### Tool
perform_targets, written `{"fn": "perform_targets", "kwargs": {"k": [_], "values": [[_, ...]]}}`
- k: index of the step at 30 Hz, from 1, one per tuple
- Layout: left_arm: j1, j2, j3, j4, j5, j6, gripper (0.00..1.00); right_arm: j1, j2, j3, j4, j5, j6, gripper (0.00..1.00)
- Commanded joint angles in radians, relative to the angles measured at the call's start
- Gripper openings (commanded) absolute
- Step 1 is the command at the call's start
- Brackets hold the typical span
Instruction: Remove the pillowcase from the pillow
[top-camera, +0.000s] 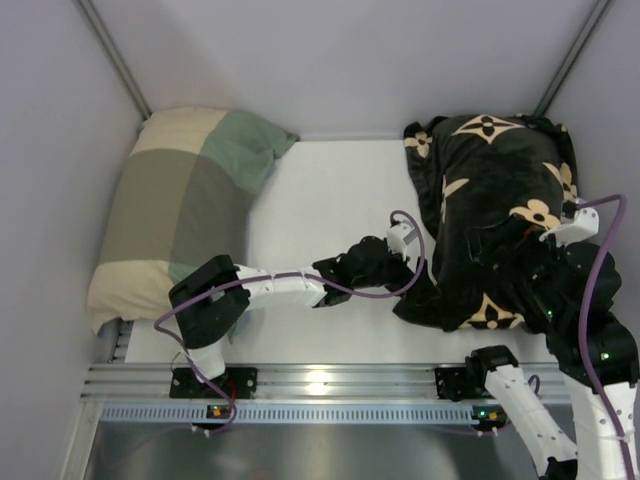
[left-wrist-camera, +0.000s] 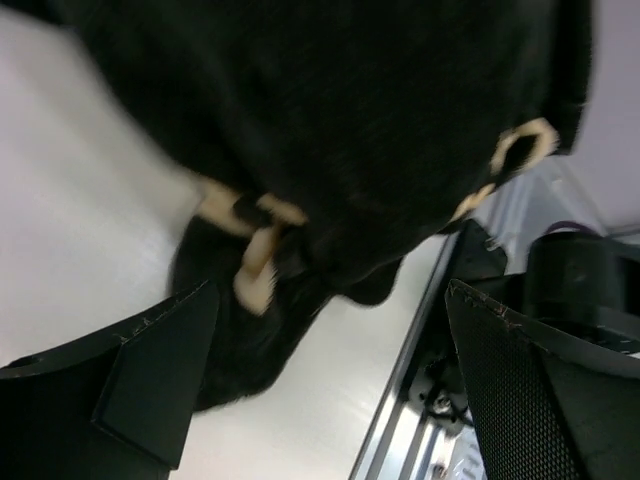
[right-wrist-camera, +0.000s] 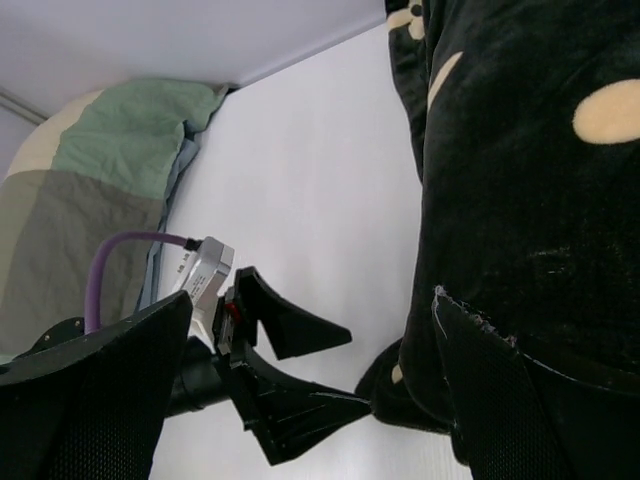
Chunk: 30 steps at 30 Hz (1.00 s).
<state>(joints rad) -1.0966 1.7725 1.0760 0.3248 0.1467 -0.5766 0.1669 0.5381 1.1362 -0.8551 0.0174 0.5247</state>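
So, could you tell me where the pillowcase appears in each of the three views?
Top external: the pillowcase lies at the right.
Left wrist: the pillowcase fills the top.
Right wrist: the pillowcase fills the right side.
Shared landmark: the white table beside it.

1. pillow: apart from pillowcase (top-camera: 495, 215) in top external and right wrist views.
2. Left wrist view: pillowcase blurred, motifs smeared, cut off at 12 o'clock edge.
3. Right wrist view: pillowcase cut at 3 o'clock edge; patchwork pillow (right-wrist-camera: 90, 200) cut at 9 o'clock.
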Motion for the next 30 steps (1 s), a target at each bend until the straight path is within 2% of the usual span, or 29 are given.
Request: {"fn": "perform_targets", "kwargs": {"k": [1,5,9,13,14,15,17,18,19,22,23,24,26,27,29,30], "values": [[-0.005,0.065,0.030,0.382,0.149,0.011,0.99,-0.010,-0.012,0.053,-0.047,-0.013,-0.012,1.00],[-0.014,0.212,0.266,0.275,0.208,0.003,0.99,-0.010,-0.012,0.079,-0.065,-0.013,-0.023,0.99],[-0.019,0.332,0.358,0.244,0.200,-0.014,0.99,-0.010,-0.021,0.099,-0.071,-0.011,-0.023,0.99],[-0.016,0.357,0.384,0.157,0.114,0.023,0.98,-0.010,-0.023,0.126,-0.088,-0.007,-0.026,0.99],[-0.014,0.354,0.384,0.131,0.107,0.027,0.94,-0.010,-0.024,0.126,-0.090,-0.005,-0.026,0.99],[-0.011,0.347,0.383,0.123,0.093,0.032,0.68,-0.009,-0.026,0.123,-0.090,-0.001,-0.025,0.99],[-0.005,0.335,0.371,0.109,0.094,0.035,0.38,-0.009,-0.027,0.109,-0.088,0.003,-0.020,0.99],[0.000,0.317,0.371,0.090,0.094,0.032,0.13,-0.010,-0.026,0.103,-0.088,0.003,-0.015,1.00],[0.013,0.299,0.360,0.051,0.064,0.015,0.00,-0.010,-0.024,0.094,-0.088,0.003,-0.011,1.00],[0.044,0.141,0.247,-0.010,-0.114,-0.014,0.00,-0.009,-0.017,0.076,-0.085,0.004,-0.012,0.99],[0.052,0.087,0.143,-0.029,-0.207,-0.022,0.00,-0.009,-0.012,0.073,-0.087,0.006,-0.015,0.99],[0.082,-0.021,0.104,-0.103,-0.333,-0.037,0.00,-0.010,-0.009,0.062,-0.085,0.012,-0.022,1.00],[0.136,-0.121,0.037,-0.224,-0.428,-0.051,0.00,-0.010,-0.004,0.051,-0.085,0.021,-0.023,0.99],[0.208,-0.227,0.026,-0.371,-0.511,-0.052,0.00,-0.009,-0.003,0.036,-0.079,0.018,-0.025,1.00],[0.291,-0.347,-0.025,-0.459,-0.573,-0.040,0.00,-0.010,0.005,0.020,-0.068,0.009,-0.025,0.99],[0.373,-0.460,-0.034,-0.486,-0.579,-0.028,0.00,-0.009,0.010,0.011,-0.062,0.004,-0.023,0.99]]}}
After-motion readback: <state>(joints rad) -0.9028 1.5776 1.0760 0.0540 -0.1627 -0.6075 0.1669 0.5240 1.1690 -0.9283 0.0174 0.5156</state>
